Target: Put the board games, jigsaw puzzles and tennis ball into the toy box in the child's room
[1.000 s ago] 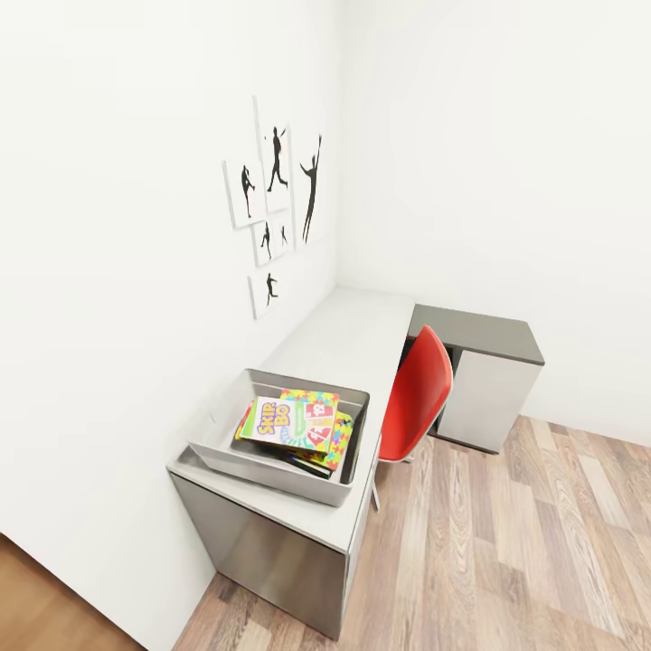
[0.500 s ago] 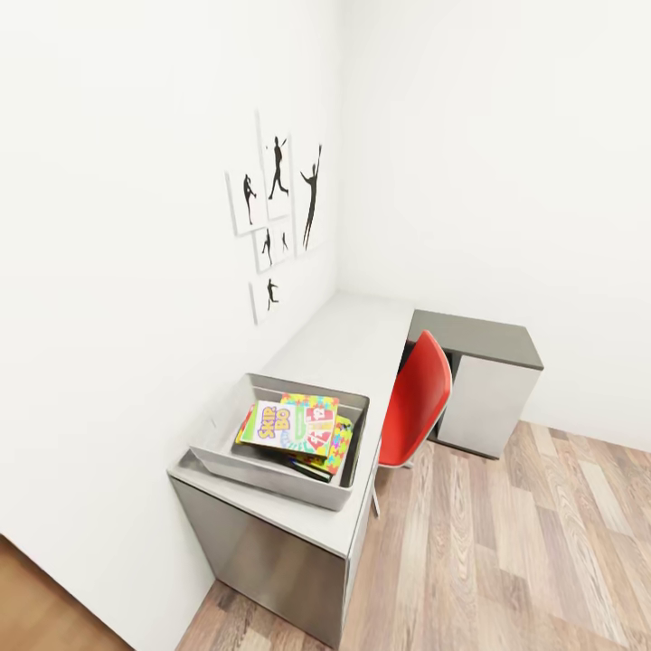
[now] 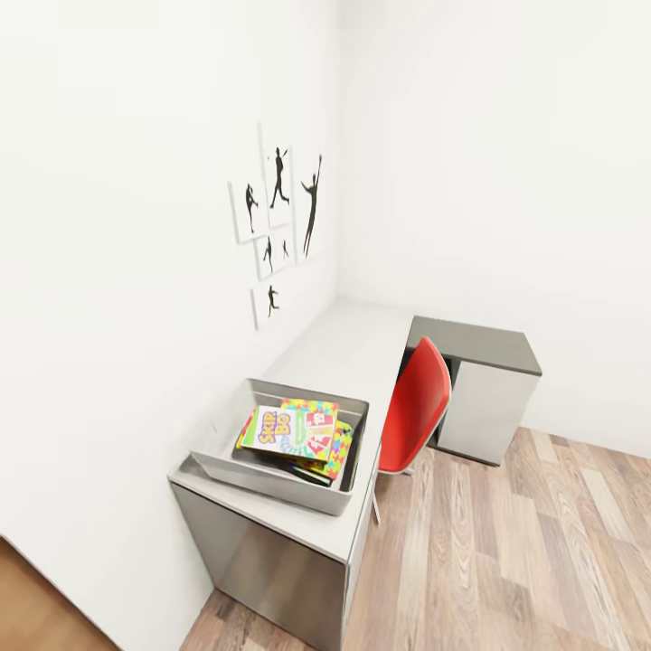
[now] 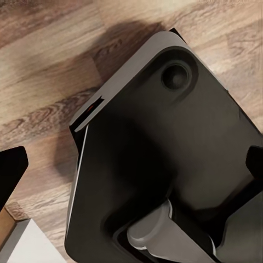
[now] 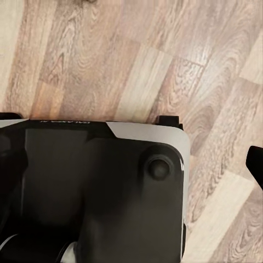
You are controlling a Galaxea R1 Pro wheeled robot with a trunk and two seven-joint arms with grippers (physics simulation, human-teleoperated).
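The grey toy box (image 3: 271, 476) stands on the near end of the light grey table (image 3: 353, 344) in the head view. Inside it lies a stack of board games, with the yellow-green-red Skip-Bo box (image 3: 274, 429) on top and another bright cover (image 3: 316, 418) under it. A jigsaw puzzle (image 3: 343, 449) of coloured pieces peeks out at the stack's right side. The tennis ball and the bed are out of view. My left gripper (image 4: 133, 167) and right gripper (image 5: 131, 164) hang open over my dark base, holding nothing.
A red chair (image 3: 418, 405) is tucked at the table's inner corner. A white cabinet with a dark grey top (image 3: 479, 348) closes the far right end. Black athlete pictures (image 3: 276, 217) hang on the left wall. Wood-plank floor (image 3: 506, 561) spreads to the right.
The whole head view has shifted slightly, so the wall pictures and table sit a little lower and further off. The toys in the box have not moved.
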